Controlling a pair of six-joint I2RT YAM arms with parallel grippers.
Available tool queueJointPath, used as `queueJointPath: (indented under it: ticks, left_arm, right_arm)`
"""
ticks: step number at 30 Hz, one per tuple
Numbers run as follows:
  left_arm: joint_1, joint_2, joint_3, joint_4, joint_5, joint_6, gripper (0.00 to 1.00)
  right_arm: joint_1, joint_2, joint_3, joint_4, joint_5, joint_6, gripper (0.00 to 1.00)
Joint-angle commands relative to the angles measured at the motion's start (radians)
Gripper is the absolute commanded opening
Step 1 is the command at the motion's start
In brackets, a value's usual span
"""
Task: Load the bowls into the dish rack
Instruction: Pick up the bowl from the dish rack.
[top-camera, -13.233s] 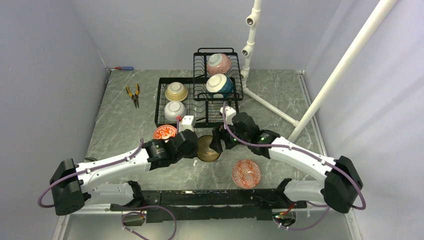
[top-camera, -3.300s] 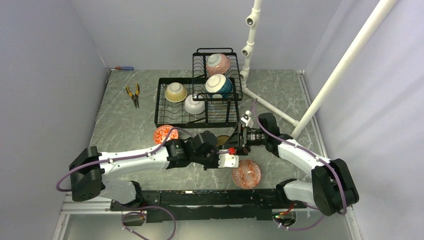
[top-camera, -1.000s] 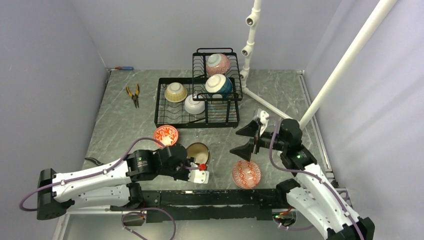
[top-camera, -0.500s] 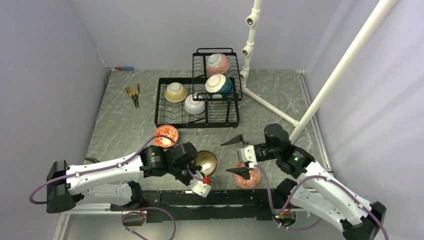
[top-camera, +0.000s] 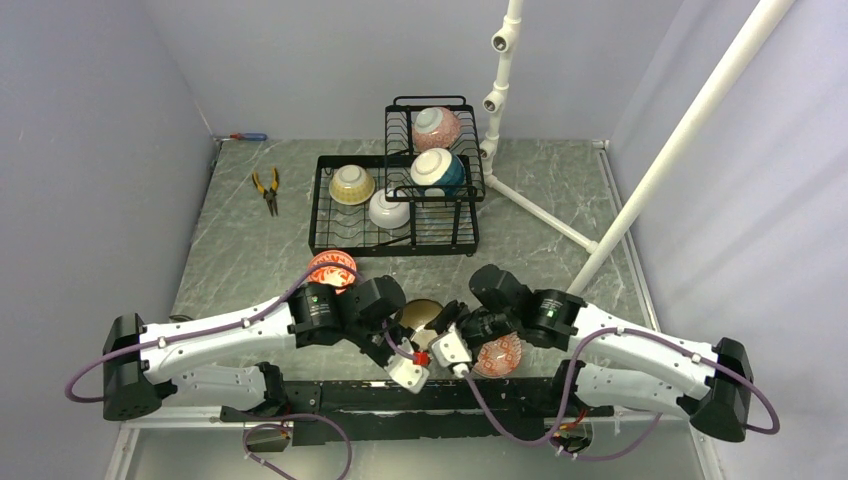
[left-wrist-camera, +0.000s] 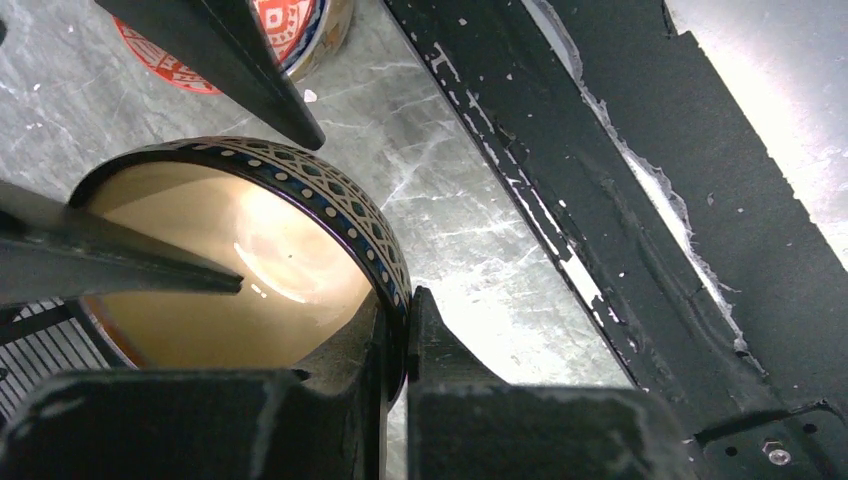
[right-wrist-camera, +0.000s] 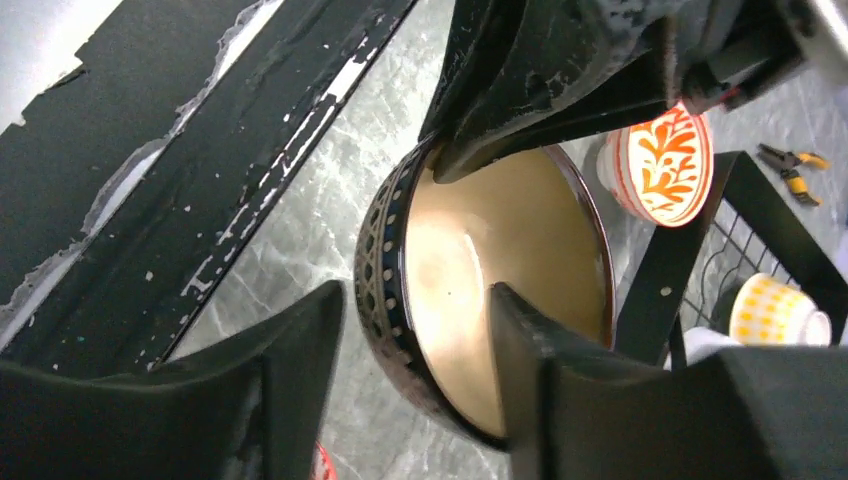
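1. I am looking down on the grey marbled table (top-camera: 240, 250), which is filling the middle of the overhead view.
2. The dish rack (top-camera: 432, 226) is standing at upper centre. Its lower base is carrying a cream-yellow bowl (top-camera: 353, 183) and a white bowl (top-camera: 388, 209). Its raised basket is holding a teal-and-white bowl (top-camera: 438, 171) and a pink bowl (top-camera: 437, 127).
3. The brown bowl (top-camera: 421, 312) is sitting at lower centre, between both arms and in front of the rack.
4. A red-patterned bowl (top-camera: 500, 352) is lying just right of it, partly under the right arm. An orange-patterned bowl (top-camera: 330, 266) is lying to its upper left.
5. My left end effector (left-wrist-camera: 397, 300) is pinching the brown bowl's rim, one finger inside and one outside.
6. My right end effector (right-wrist-camera: 415, 300) is standing spread astride the opposite rim; I cannot tell whether it is touching.
7. Orange-handled pliers (top-camera: 267, 187) are lying at upper left.
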Motion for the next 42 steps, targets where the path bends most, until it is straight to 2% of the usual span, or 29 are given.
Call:
queueJointPath:
  ticks: [1,5,6,11,12,13,15,16,17,21,23,31,36,42]
  left_arm:
    - [-0.003,-0.039,0.035,0.059,0.028,0.031,0.03]
    - [-0.003,-0.059,0.033,0.071,0.021,0.027,0.03]
    - [-0.004,-0.064,0.032,0.076,0.019,0.025,0.03]
    - [-0.003,-0.086,0.014,0.104,-0.011,0.02,0.03]
    - [-0.004,-0.091,0.011,0.11,-0.021,0.016,0.06]
    - [-0.003,-0.096,0.006,0.119,-0.034,0.009,0.16]
    - [-0.003,-0.115,-0.012,0.146,-0.065,-0.006,0.45]
    - [-0.003,-0.129,-0.027,0.163,-0.08,-0.007,0.86]
    - [-0.004,-0.143,-0.051,0.187,-0.103,-0.01,0.94]
    - [-0.005,-0.215,-0.117,0.273,-0.185,-0.018,0.96]
    - [-0.005,-0.269,-0.157,0.339,-0.229,-0.023,0.95]
    - [-0.005,-0.413,-0.267,0.462,-0.244,-0.028,0.95]
    - [-0.007,-0.401,-0.266,0.485,-0.222,0.02,0.95]
    - [-0.007,-0.323,-0.242,0.463,-0.201,0.073,0.95]
  right_arm:
    - [0.031,0.019,0.043,-0.027,0.076,-0.066,0.41]
    - [0.044,0.028,0.03,-0.012,0.107,-0.073,0.04]
    - [0.048,0.029,0.028,-0.009,0.116,-0.073,0.0]
    - [0.052,0.036,0.026,0.007,0.13,-0.063,0.0]
    - [0.052,0.038,0.027,0.013,0.131,-0.051,0.0]
    - [0.052,0.041,0.028,0.02,0.131,-0.039,0.0]
    - [0.052,0.042,0.031,0.034,0.124,-0.008,0.0]
    - [0.051,0.039,0.029,0.048,0.123,0.013,0.0]
    - [0.05,0.035,0.025,0.063,0.125,0.031,0.0]
    - [0.032,0.005,-0.013,0.156,0.112,0.113,0.0]
    - [0.002,-0.011,-0.037,0.195,0.057,0.143,0.0]
    - [-0.219,-0.032,-0.042,0.212,-0.348,0.207,0.0]
    - [-0.303,0.035,0.045,0.091,-0.586,0.161,0.0]
    - [-0.309,0.174,0.199,-0.201,-0.686,-0.058,0.0]
